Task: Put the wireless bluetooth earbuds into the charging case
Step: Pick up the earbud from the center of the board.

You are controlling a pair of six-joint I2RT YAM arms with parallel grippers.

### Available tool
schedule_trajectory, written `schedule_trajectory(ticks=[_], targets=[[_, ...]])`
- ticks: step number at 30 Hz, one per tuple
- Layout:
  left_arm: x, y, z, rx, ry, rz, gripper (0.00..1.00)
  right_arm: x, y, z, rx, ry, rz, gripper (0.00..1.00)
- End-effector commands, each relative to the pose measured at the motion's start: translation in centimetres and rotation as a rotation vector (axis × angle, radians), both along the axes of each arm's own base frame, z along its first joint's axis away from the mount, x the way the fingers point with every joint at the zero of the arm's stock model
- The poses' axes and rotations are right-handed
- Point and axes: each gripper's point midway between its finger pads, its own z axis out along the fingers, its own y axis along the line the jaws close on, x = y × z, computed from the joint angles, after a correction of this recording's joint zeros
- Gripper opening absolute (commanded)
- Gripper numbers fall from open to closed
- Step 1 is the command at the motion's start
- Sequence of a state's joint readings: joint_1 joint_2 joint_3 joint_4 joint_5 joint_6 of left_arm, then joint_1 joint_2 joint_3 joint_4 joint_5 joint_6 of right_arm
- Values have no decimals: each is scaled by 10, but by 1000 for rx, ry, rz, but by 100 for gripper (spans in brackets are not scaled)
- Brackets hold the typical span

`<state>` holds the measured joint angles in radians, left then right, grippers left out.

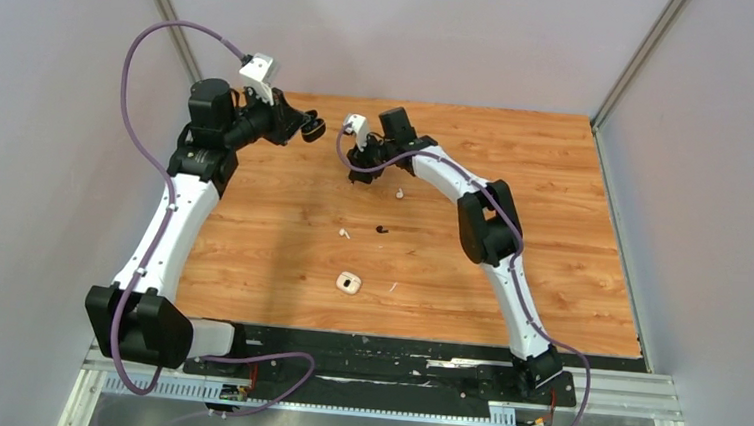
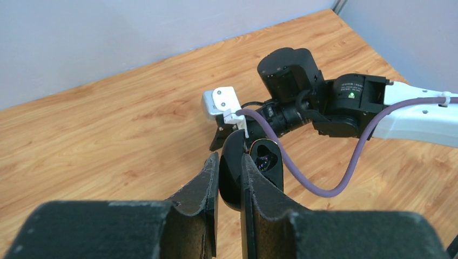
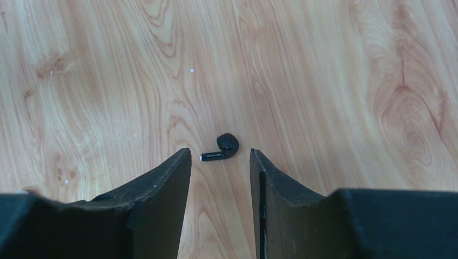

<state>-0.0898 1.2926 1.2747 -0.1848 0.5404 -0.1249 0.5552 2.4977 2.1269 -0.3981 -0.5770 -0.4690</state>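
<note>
My left gripper [image 1: 304,126] is raised at the far left and shut on an open black charging case [image 2: 267,159], gripping its lid between the fingers. My right gripper [image 3: 219,152] is open and points down at the table. A black earbud [image 3: 228,144] lies on the wood just beyond its fingertips, untouched. In the top view the same black earbud [image 1: 382,227] lies mid-table. One white earbud [image 1: 344,234] lies left of it and a second white earbud [image 1: 400,192] lies by the right gripper [image 1: 361,170].
An open white charging case [image 1: 349,283] lies near the front middle of the wooden table [image 1: 552,235]. The right arm [image 2: 335,102] and its purple cable [image 2: 324,186] are close in front of the left gripper. Grey walls stand on both sides.
</note>
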Motion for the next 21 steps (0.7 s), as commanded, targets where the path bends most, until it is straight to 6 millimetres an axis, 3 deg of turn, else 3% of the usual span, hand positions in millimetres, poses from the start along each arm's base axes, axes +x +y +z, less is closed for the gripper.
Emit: schedule_trajectory(ticks=[1,9,21], targets=[[-6,4,16,-1,-54,9,0,9,18,20,26,-93,32,43],[-8,4,15,-5,-49,11,0,14,25,1,-18,-132,39,37],[-7,4,13,-6,-47,16,0,14,22,-11,-46,-133,40,30]])
